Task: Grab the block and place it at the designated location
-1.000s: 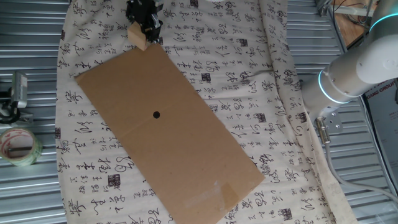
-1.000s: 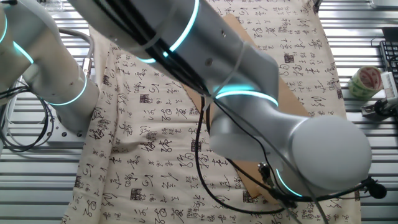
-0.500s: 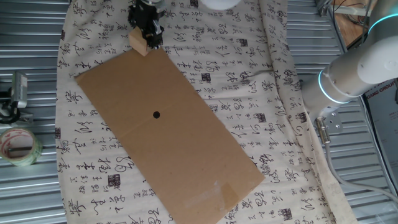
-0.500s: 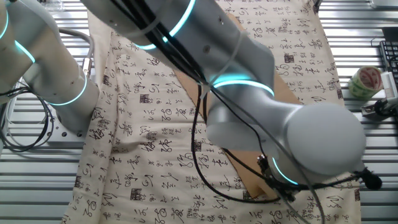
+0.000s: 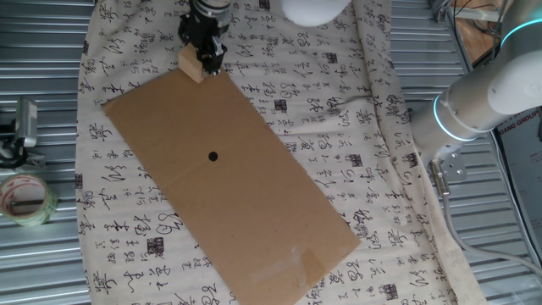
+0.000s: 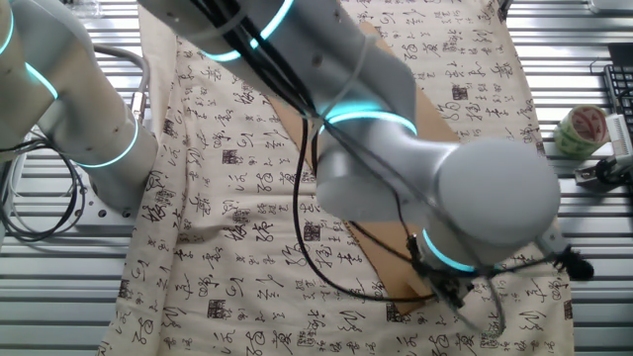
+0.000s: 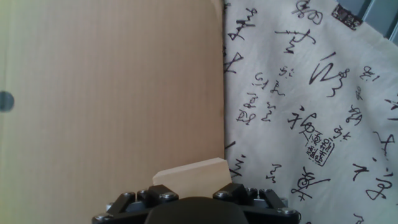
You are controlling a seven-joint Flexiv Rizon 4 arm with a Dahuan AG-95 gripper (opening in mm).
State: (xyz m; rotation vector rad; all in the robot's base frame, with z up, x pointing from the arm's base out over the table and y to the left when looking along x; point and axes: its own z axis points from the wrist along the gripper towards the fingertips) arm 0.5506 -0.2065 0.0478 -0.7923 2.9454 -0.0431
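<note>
The block [image 5: 192, 65], a small tan wooden cube, is held in my gripper [image 5: 204, 52] at the far corner of the brown cardboard sheet [image 5: 254, 195]. The gripper is shut on it. The designated location, a small black dot [image 5: 212, 156], lies near the sheet's middle, well away from the block. In the hand view the block [image 7: 191, 176] sits between the jaws of my gripper [image 7: 193, 195], above the cardboard's right edge [image 7: 112, 93]. The dot [image 7: 5, 101] is at the far left edge of that view. In the other fixed view the arm hides the block and the dot.
A white cloth with black calligraphy [image 5: 339, 76] covers the table under the sheet. A roll of clear tape [image 5: 25, 199] lies on the metal surface at the left and shows in the other fixed view [image 6: 582, 129]. The arm's base [image 5: 487, 93] stands at the right.
The gripper has carried the block a little way at the same height, over the cardboard's far corner. The arm's elbow has swung in the other fixed view.
</note>
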